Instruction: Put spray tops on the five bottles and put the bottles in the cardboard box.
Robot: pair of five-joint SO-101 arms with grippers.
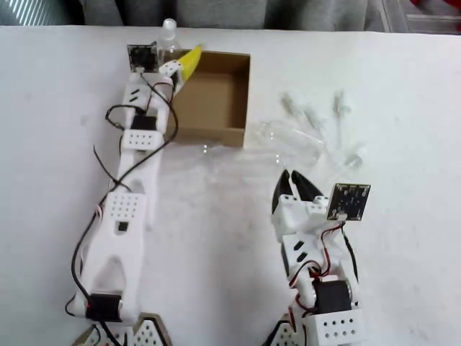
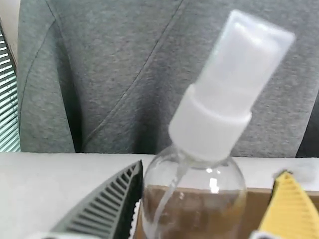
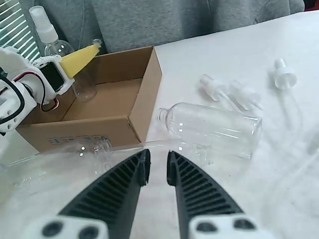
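Found the capped bottle [image 2: 199, 199] upright at the far left corner of the cardboard box [image 1: 212, 135], flanked by the left tool [image 2: 213, 170]. Judged the spot to suit the boxing step, with the spray top [image 2: 234, 64] already fitted. Could not tell whether clenched on the bottle or let go, nor whether resting on the box floor. Counted one capped bottle in all.

Found a bare bottle [image 3: 212, 128] lying on its side just right of the box, neck toward it. Found a second bare bottle [image 3: 94, 147] lying along the box's near wall. Judged both to be waiting for tops, hence outside the box. Counted two bare bottles with certainty; could not rule out more against the white desk [image 1: 403, 238].

Counted three loose spray tops [image 3: 244, 94] farther right, beyond the first bare bottle, with tubes trailing; perhaps a fourth, too faint to confirm. Judged them to lie within the right arm's reach for fitting.

Found the right tool [image 3: 155, 159] low over the near middle of the desk, pointed toward the bare bottles, slightly parted and grasping nothing. Judged it placed for a pickup. Counted one box and two tools.
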